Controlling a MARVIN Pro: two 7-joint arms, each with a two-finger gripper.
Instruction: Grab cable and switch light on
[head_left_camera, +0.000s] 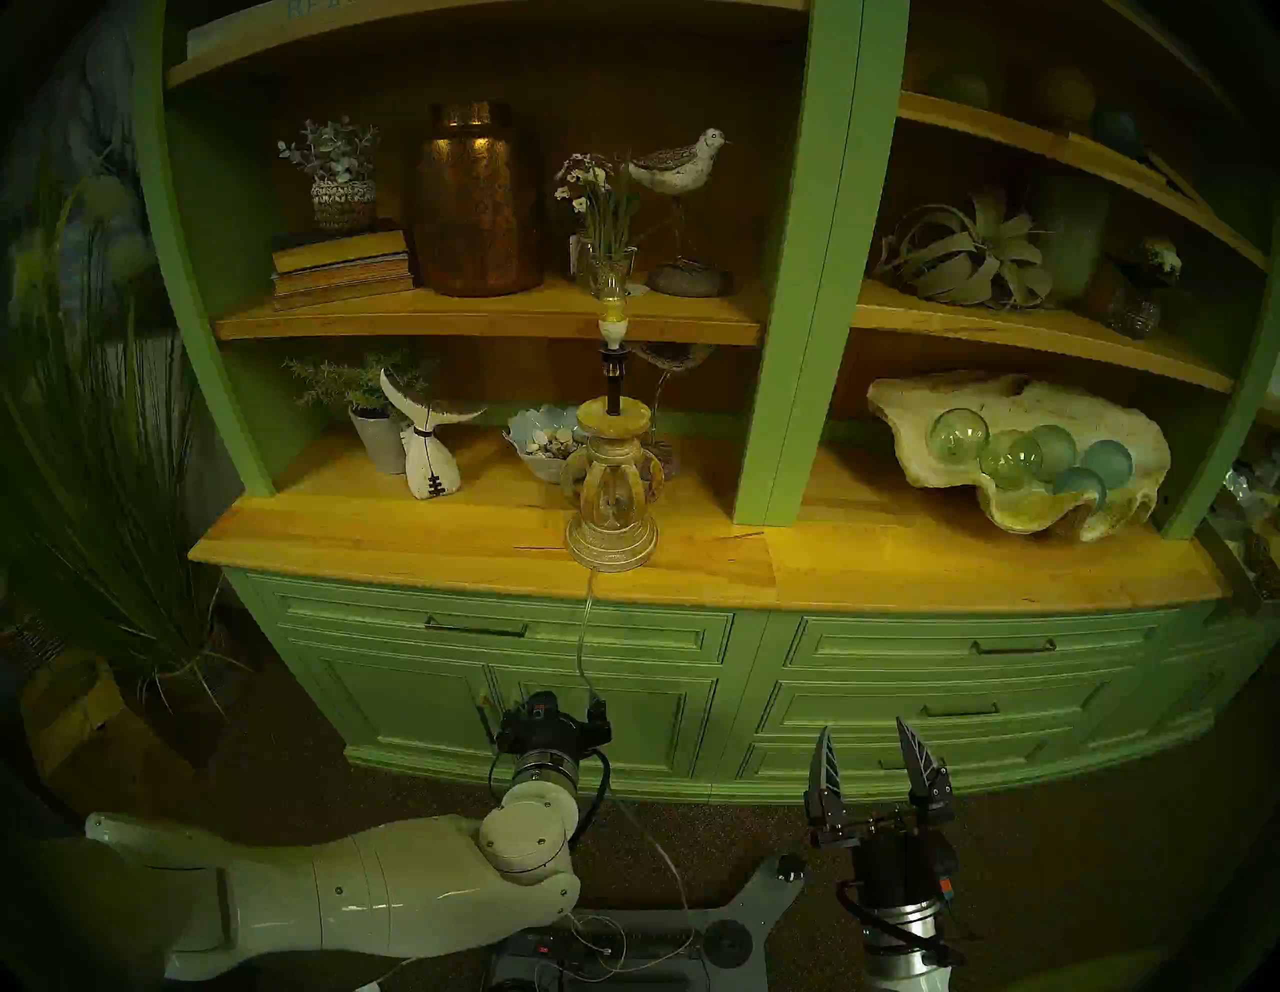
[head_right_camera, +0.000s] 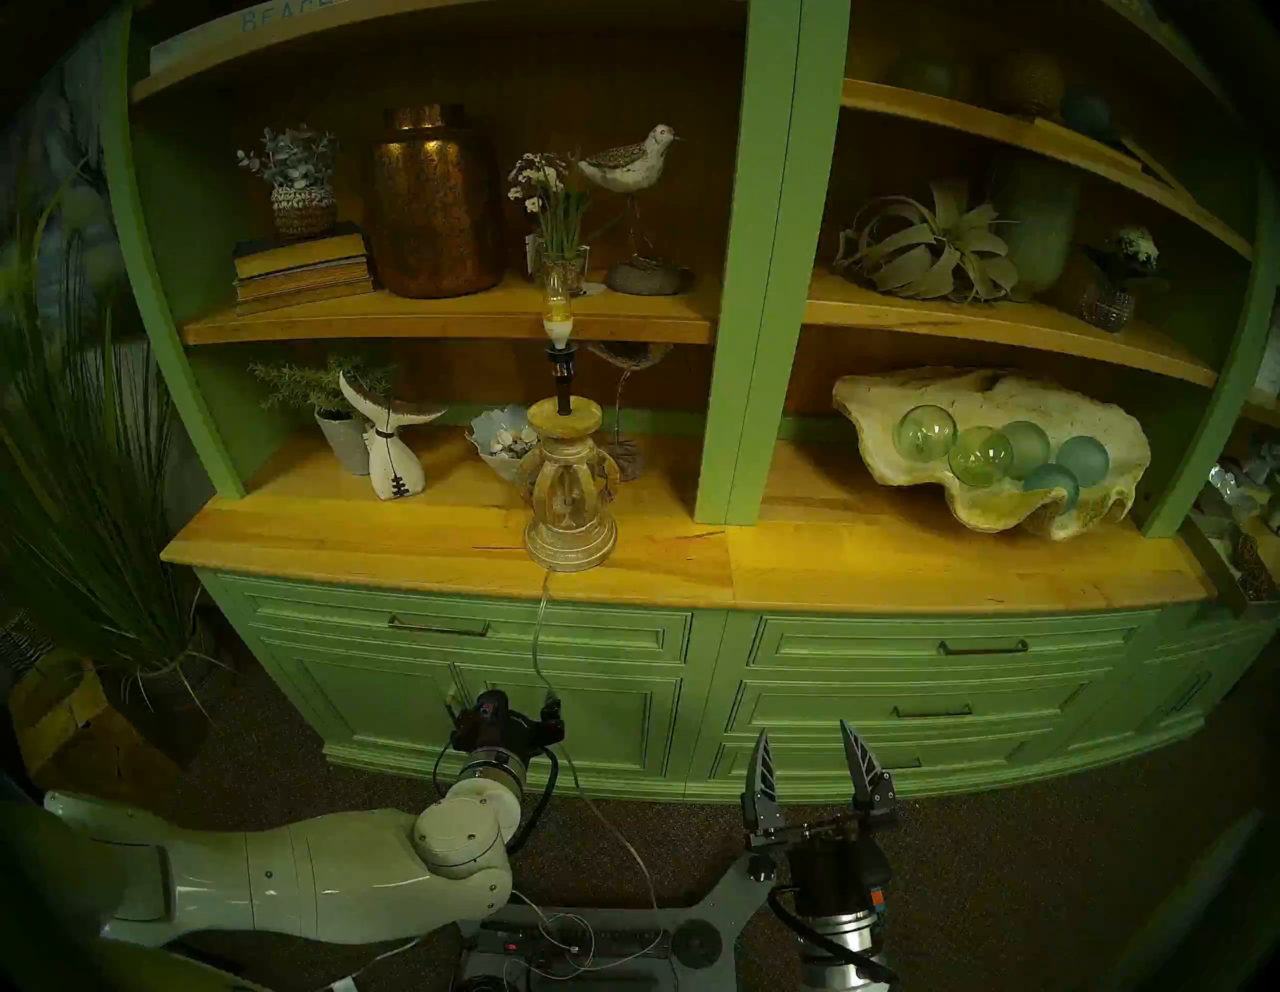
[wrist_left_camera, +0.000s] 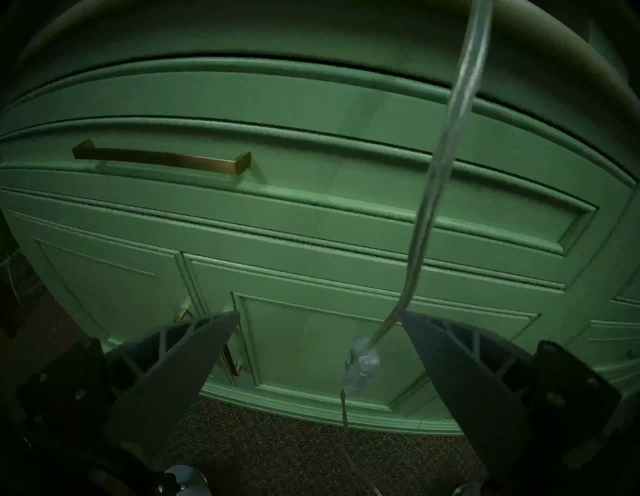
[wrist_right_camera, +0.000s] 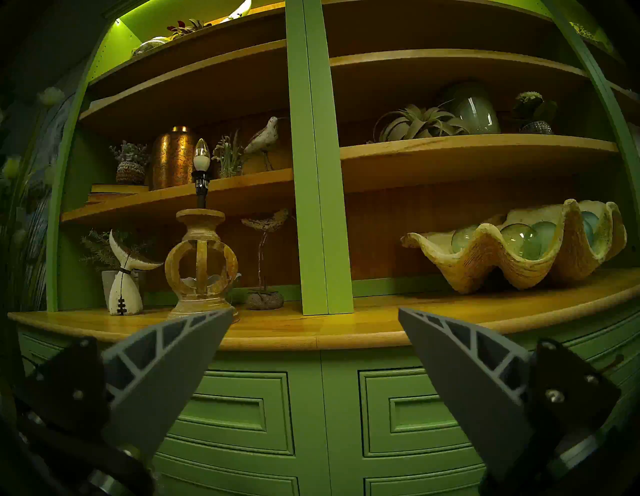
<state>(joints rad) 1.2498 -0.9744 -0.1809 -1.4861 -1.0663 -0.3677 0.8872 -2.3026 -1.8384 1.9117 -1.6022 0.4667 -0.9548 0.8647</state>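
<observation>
Cable (wrist_left_camera: 437, 180) hangs from lamp base (head_left_camera: 612, 516) at cabinet (wrist_left_camera: 311, 214) front; switch block (wrist_left_camera: 358, 369) between spread fingers of left gripper (wrist_left_camera: 318, 313), prob. not touching. Right gripper (wrist_right_camera: 315, 310) wide apart, empty, at 5 o'clock of lamp. Bulb (wrist_right_camera: 201, 154) looks unlit.

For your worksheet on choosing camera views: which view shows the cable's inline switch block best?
The left wrist view: the clear switch block hangs on the cable between the open left gripper fingers, close and unobstructed. Both head views show only the thin cable, with the switch hidden behind the left wrist. The right wrist view shows none of it.
</observation>
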